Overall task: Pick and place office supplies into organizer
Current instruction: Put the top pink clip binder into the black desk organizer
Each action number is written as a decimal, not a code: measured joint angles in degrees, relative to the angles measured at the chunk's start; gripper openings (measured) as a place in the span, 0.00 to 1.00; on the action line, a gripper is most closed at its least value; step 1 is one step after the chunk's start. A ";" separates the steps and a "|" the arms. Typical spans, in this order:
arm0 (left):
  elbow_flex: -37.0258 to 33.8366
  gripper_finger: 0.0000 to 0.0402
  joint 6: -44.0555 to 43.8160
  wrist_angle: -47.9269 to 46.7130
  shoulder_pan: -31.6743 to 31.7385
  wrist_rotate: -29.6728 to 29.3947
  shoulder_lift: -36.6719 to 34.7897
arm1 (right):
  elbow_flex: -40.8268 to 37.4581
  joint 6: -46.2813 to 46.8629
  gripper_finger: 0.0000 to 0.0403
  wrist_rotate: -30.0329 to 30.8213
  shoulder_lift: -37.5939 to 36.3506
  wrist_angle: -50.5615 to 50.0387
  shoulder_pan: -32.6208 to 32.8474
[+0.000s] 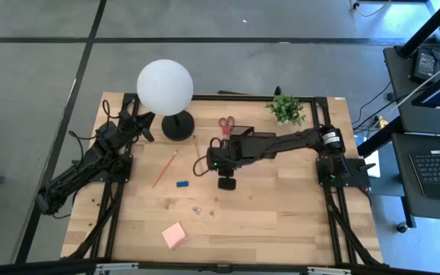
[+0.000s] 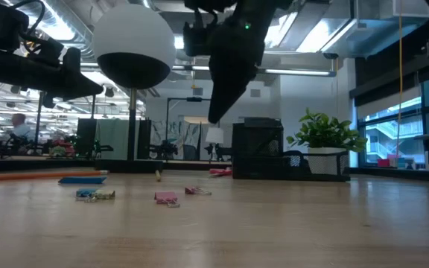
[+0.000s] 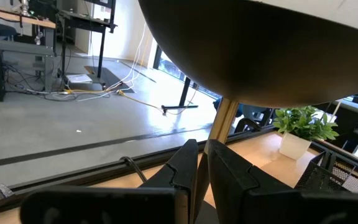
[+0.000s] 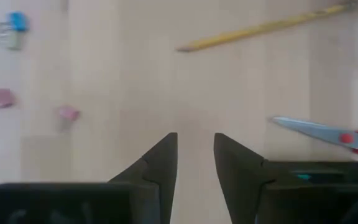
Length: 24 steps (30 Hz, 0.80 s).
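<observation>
1. We see the organizer [image 1: 244, 140] at the back of the surface [image 1: 281, 221], near the plant [image 1: 286, 108]; the scissors [image 1: 226, 126] lie on the table beside it, so they look not yet stowed.
2. Left loose: the scissors, a pencil [image 1: 165, 168], blue eraser [image 1: 182, 183], clips [image 1: 195, 208], pink sticky-note pad [image 1: 175, 235], all well apart.
3. Right end effector [image 4: 196, 155] hangs above bare wood just in front of the organizer, fingers parted with a narrow gap, gripping nothing; we judge it is between picks.
4. Left end effector [image 3: 202, 168] waits beside the lamp [image 1: 165, 88], fingers nearly together, empty.
</observation>
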 joint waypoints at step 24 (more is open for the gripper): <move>0.00 0.08 -0.01 0.00 -0.02 0.00 -0.02 | 0.00 11.31 0.53 -0.28 -0.11 7.22 7.47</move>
